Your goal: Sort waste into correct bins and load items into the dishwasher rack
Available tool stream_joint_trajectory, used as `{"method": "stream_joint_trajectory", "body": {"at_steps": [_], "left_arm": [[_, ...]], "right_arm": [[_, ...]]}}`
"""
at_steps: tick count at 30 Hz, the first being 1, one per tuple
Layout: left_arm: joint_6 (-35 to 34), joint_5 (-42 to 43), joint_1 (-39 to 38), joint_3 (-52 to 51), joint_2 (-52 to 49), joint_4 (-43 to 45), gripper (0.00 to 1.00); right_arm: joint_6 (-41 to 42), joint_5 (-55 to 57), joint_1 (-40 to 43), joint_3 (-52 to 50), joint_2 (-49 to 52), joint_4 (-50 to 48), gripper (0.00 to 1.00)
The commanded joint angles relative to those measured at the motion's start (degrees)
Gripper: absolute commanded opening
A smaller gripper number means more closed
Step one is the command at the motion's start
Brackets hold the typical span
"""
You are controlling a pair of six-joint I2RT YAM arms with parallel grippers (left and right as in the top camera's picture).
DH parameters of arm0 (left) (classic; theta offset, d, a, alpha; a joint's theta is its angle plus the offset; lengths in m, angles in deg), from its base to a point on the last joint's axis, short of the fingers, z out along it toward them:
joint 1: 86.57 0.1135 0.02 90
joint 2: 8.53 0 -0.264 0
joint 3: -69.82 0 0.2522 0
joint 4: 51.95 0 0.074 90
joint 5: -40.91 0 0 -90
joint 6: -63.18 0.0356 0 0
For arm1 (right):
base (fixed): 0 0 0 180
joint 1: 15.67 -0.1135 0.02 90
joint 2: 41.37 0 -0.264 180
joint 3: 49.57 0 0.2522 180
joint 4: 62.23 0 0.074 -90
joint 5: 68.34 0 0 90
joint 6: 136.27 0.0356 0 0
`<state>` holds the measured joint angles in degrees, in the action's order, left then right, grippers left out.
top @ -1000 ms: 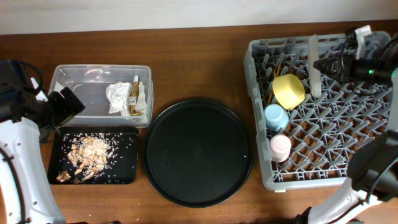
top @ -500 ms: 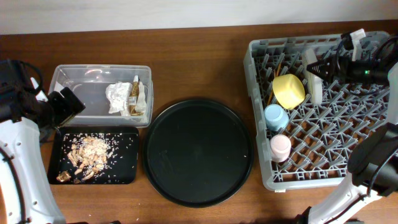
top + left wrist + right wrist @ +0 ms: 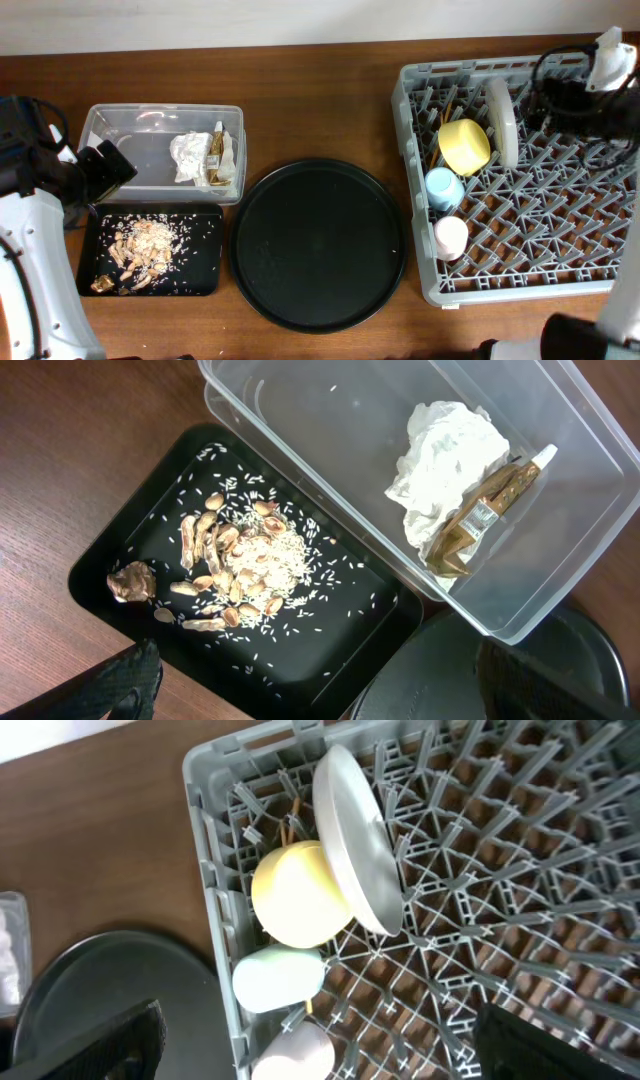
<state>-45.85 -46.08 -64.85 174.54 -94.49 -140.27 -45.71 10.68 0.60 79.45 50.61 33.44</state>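
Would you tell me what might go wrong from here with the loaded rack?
The plate stands on edge, tilted toward the yellow bowl; a knock to the dishwasher rack might tip it flat. The chopsticks sit down among the pegs beside the bowl and may slip through the open grid.

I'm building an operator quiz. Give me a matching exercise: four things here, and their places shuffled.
1. crumpled white paper napkin
2. brownish-beige food scraps
3. pale grey-white round plate
4. large round black tray

A. wooden table
B. shallow black rectangular tray
C. on edge in light-grey plastic dishwasher rack
D. clear rectangular plastic tub

Pairs: 1-D, 2-B, 3-C, 4-A.
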Motion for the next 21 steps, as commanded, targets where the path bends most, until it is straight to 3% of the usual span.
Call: {"method": "stream_joint_trajectory", "body": {"at_steps": [1, 21], "left_arm": [[0.24, 0.20, 0.15, -0.17, -0.22, -0.09, 0.99], [0.24, 0.20, 0.15, -0.17, -0.22, -0.11, 0.99]], "right_arm": [[4.85, 7.63, -3.37, 0.31, 0.22, -0.02, 0.99], [4.83, 7.63, -4.31, 0.07, -2.47, -0.04, 0.99]]}}
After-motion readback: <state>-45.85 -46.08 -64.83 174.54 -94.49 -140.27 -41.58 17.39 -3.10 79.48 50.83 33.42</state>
